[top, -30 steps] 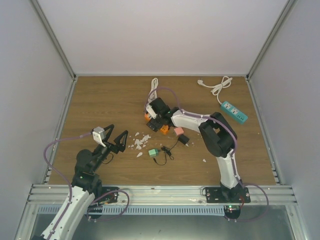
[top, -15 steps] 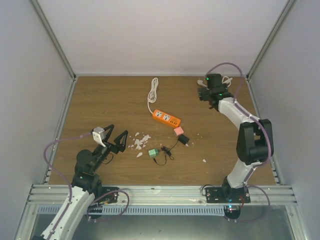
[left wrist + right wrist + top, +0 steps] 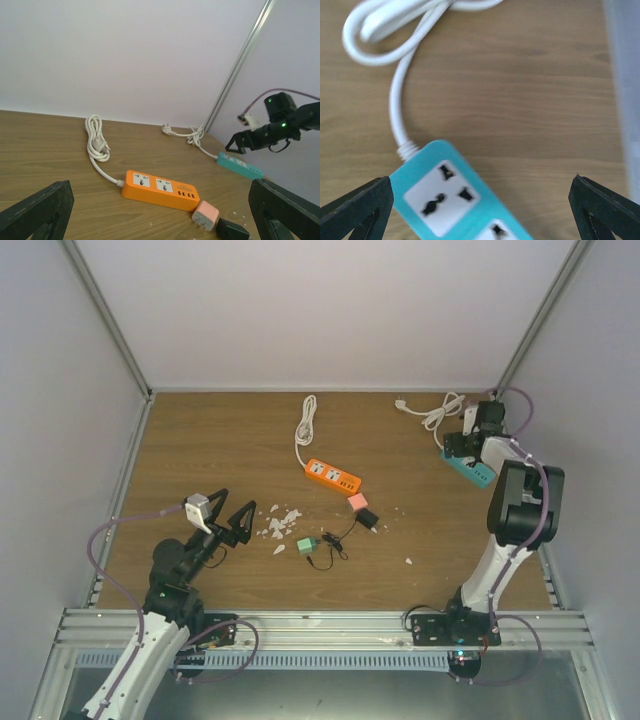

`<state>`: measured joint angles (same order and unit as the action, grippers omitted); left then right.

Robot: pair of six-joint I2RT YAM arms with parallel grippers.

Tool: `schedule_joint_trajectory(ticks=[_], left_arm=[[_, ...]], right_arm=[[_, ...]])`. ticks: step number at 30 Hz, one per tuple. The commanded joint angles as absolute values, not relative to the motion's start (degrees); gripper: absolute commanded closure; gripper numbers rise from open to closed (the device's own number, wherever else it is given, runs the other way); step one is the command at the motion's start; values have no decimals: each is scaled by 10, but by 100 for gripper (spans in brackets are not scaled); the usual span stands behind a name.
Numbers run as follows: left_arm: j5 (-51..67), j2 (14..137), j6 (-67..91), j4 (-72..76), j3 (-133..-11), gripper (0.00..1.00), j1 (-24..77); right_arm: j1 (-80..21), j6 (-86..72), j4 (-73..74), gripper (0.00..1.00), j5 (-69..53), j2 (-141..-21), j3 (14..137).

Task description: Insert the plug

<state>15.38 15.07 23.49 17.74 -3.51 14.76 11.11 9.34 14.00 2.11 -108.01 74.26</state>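
The plug (image 3: 368, 519), small, black and boxy, lies mid-table beside a pink block (image 3: 357, 502); the left wrist view catches it at the bottom edge (image 3: 231, 231). The teal power strip (image 3: 480, 473) lies at the far right, and its socket end (image 3: 445, 197) fills the lower right wrist view. My right gripper (image 3: 461, 446) hovers open over that end, nothing between its fingers (image 3: 600, 207). My left gripper (image 3: 226, 519) stands open and empty near the front left, well short of the plug.
An orange power strip (image 3: 333, 475) with a coiled white cord (image 3: 305, 423) lies at centre. A green block (image 3: 306, 545) and a thin black cable (image 3: 327, 551) sit near the plug, with white scraps (image 3: 280, 524). The teal strip's white cord (image 3: 434, 411) loops at the back. Walls enclose three sides.
My right arm has swung from the orange strip at centre to the far right, over the teal strip's end. The left arm has not moved.
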Motion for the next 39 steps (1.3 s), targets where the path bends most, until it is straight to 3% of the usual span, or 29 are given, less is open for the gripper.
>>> schedule_joint_trajectory(ticks=[1,13,18,25,32,36,37,38,39], left_arm=[[149,144,234,198,-28,1,150],[148,144,235,198,-26,1,149],[148,144,235,198,-26,1,150],[146,144,235,198,-25,1,150],[145,144,235,198,-25,1,149],[145,143,236,196,-25,1,150],[146,144,236,196,-25,1,150],[145,143,236,196,-25,1,150],[145,143,236,196,-25,1,150]], right_arm=[[98,145,146,2,-43,-1131,744],[98,143,132,5,-23,-1163,744],[98,141,139,26,-33,-1170,749],[98,137,147,66,-50,-1182,764],[64,132,131,74,-99,-1153,772],[17,143,129,74,-72,-1139,784],[10,145,132,64,-71,-1138,791],[8,143,132,42,-73,-1135,797],[7,141,129,6,-75,-1130,799]])
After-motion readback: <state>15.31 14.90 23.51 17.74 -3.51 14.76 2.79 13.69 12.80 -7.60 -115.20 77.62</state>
